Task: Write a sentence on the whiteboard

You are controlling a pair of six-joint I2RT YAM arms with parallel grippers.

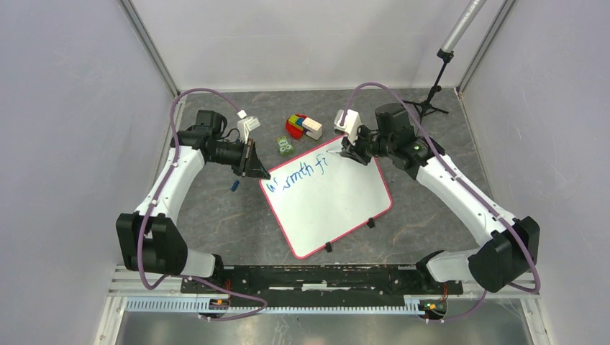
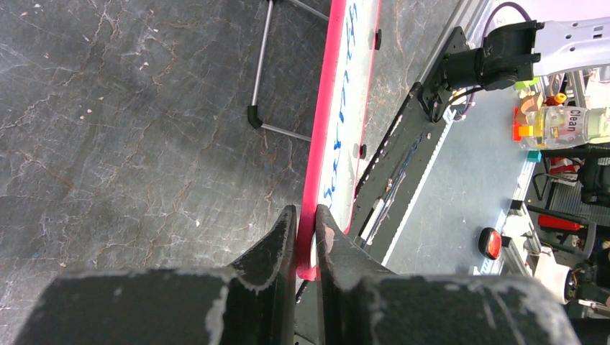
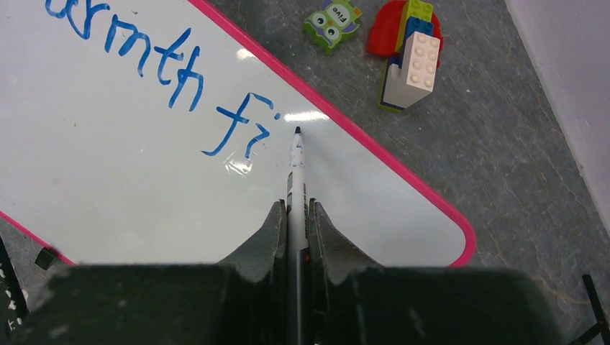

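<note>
Blue sentence [image 3: 169,79] on the whiteboard [image 1: 338,205] runs to "fi"; my right gripper [image 3: 296,208] clamps a marker [image 3: 296,162], tip beside that i; my left gripper [image 2: 306,213] pinches the pink rim [image 2: 321,144].

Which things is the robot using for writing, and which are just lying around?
For the job: whiteboard, blue lettering, marker in the right pincer, left pincer gripping the board's rim.
Just lying about: green owl block, brick pile, small blue piece, black tripod.

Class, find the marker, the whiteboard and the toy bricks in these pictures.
marker [image 3: 296,180], right wrist view, on its white barrel.
whiteboard [image 1: 338,208], top external view, on its bare white face.
toy bricks [image 3: 411,68], right wrist view, on the white brick.
</note>
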